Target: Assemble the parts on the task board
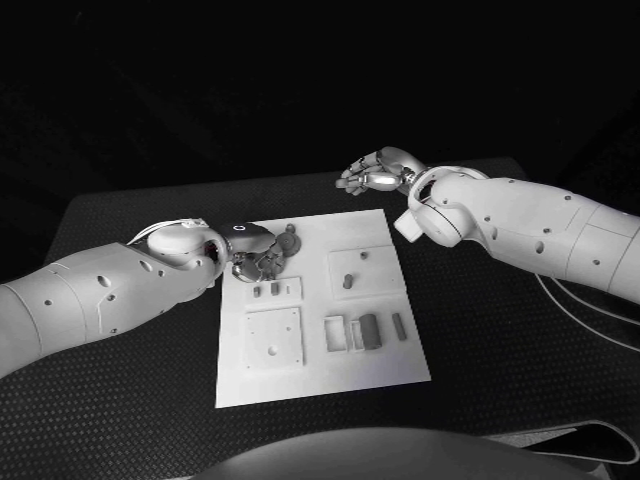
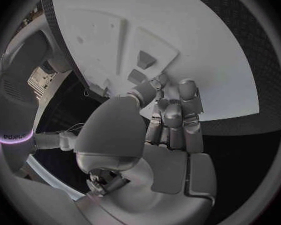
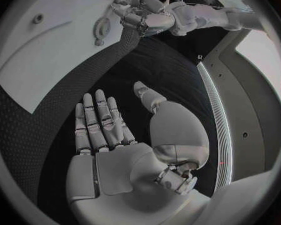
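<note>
The white task board (image 1: 320, 375) lies in the middle of the black table. My left hand (image 1: 255, 252) rests over its far left corner with fingers curled in; no part shows between them in the left wrist view (image 2: 168, 120). A grey gear (image 1: 287, 240) lies just beside that hand, also in the right wrist view (image 3: 103, 26). Two small grey pieces (image 1: 267, 290) sit in slots just nearer than the hand (image 2: 145, 59). My right hand (image 1: 375, 176) hovers beyond the board's far right corner, fingers straight and spread, holding nothing (image 3: 103, 125).
On the board, a square plate (image 1: 274, 337) with holes sits at the near left and a raised plate (image 1: 366, 270) with two small grey pieces at the far right. Several grey blocks (image 1: 366, 330) stand at the right. Black table (image 1: 522, 350) surrounds the board.
</note>
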